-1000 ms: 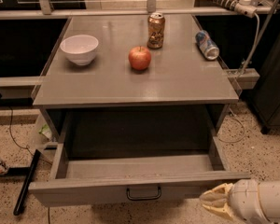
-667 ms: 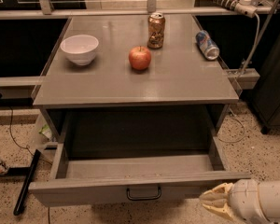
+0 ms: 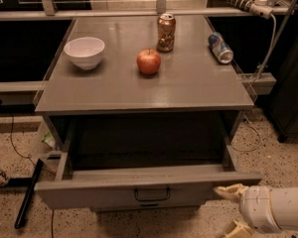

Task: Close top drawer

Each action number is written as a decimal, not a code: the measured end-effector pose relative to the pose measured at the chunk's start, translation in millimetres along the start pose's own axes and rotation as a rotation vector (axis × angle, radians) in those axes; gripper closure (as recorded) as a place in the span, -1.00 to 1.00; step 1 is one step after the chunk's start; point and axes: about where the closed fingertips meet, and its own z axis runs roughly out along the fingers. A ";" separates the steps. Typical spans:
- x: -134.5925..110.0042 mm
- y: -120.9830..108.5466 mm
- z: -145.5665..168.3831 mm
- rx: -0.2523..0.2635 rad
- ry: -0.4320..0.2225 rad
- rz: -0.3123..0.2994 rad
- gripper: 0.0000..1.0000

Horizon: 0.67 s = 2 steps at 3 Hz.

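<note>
The top drawer (image 3: 94, 195) is pulled far out from under the grey tabletop (image 3: 188, 86). Its inside looks empty. Its flat grey front has a small black loop handle (image 3: 152, 194) at the middle. My gripper (image 3: 232, 210) is at the lower right, in front of the right end of the drawer front. One pale fingertip (image 3: 227, 191) is close to the panel's right corner, and a second finger shows lower down, apart from it. The gripper holds nothing.
On the tabletop stand a white bowl (image 3: 84, 52), a red apple (image 3: 148, 61), an upright can (image 3: 166, 32) and a can lying on its side (image 3: 221, 48). A black bar (image 3: 29, 195) lies on the speckled floor at the left. A white cable (image 3: 268, 43) hangs at the right.
</note>
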 end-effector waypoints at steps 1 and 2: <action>-0.1 1.1 0.0 0.000 0.000 0.000 -1.00; -40.3 -40.1 22.0 0.023 -0.047 -0.097 -1.00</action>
